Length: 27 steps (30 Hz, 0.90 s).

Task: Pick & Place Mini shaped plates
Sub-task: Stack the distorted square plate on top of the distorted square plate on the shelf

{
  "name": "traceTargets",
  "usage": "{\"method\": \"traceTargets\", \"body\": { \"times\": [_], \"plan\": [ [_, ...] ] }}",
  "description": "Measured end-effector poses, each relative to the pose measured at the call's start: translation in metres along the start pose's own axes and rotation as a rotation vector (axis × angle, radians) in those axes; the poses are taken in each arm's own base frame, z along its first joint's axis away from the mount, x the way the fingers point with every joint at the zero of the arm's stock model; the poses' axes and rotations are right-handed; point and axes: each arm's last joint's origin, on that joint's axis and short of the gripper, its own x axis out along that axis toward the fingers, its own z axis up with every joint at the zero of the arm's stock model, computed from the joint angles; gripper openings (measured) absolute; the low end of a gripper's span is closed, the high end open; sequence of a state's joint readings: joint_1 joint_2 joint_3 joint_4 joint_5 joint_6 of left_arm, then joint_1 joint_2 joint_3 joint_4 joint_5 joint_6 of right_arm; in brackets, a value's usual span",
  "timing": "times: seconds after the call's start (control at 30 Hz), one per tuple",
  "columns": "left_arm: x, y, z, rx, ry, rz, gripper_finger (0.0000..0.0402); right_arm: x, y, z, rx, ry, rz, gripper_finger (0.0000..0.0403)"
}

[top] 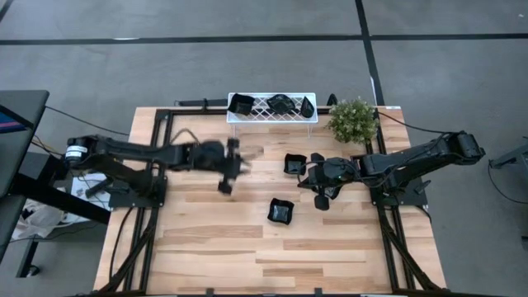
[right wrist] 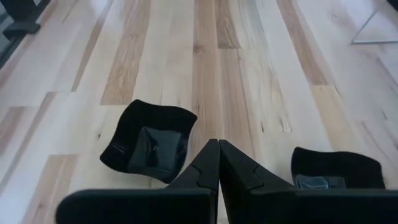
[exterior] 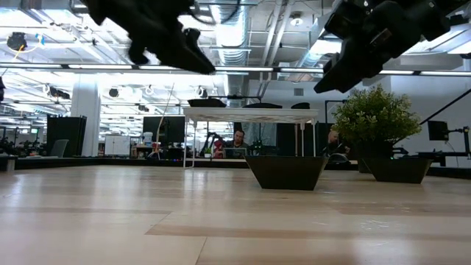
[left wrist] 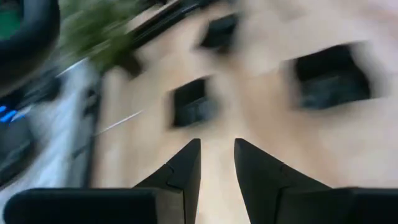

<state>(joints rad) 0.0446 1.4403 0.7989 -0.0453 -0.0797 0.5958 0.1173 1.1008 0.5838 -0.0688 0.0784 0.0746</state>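
Now | left hand [top: 225, 176] above the desk [top: 206, 247] at about nine o'clock of centre, fingers [left wrist: 186, 168] apart, carrying nothing | three mini shaped plates on the white rack [top: 272, 108] at twelve o'clock | square plate [top: 280, 210] near centre, another plate [top: 294, 163] at one o'clock, a third at three o'clock | right hand [top: 322, 198] beside them, fingers together, empty | potted plant [top: 352, 120] at two o'clock

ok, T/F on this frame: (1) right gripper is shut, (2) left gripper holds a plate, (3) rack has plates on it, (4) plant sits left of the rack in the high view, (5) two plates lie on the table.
1. True: the right gripper has its fingers pressed together, empty.
2. False: the left gripper is open with nothing between its fingers.
3. True: the white rack carries three black plates.
4. False: the plant stands to the rack's right.
5. False: one plate sits mid-table, another nearer the rack, a third by the right gripper.
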Motion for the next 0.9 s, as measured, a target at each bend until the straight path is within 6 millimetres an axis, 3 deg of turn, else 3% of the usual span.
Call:
{"method": "traceTargets", "body": {
  "times": [0.13, 0.3, 0.47, 0.57, 0.73, 0.9],
  "plan": [
    [-0.003, -0.040, 0.017, 0.038, -0.073, -0.093, 0.0099, 0.000, 0.000, -0.001, 0.008, 0.015, 0.002, 0.0000],
    [-0.008, -0.072, 0.039, 0.026, -0.194, -0.141, 0.0099, 0.000, 0.001, -0.003, 0.085, 0.029, 0.005, 0.0000],
    [0.013, -0.099, 0.044, 0.057, -0.188, -0.120, 0.0111, -0.001, 0.006, -0.005, 0.070, 0.050, 0.019, 0.0000],
    [0.034, -0.107, 0.045, 0.066, -0.144, -0.110, 0.0121, -0.001, 0.010, -0.007, 0.044, 0.069, 0.033, 0.0000],
    [0.064, -0.103, 0.058, 0.027, -0.152, -0.118, 0.0130, -0.002, 0.015, -0.009, 0.027, 0.081, 0.054, 0.0000],
    [0.075, -0.106, 0.058, 0.033, -0.124, -0.189, 0.0131, -0.003, 0.019, -0.012, 0.011, 0.109, 0.064, 0.0000]
  ]
}}
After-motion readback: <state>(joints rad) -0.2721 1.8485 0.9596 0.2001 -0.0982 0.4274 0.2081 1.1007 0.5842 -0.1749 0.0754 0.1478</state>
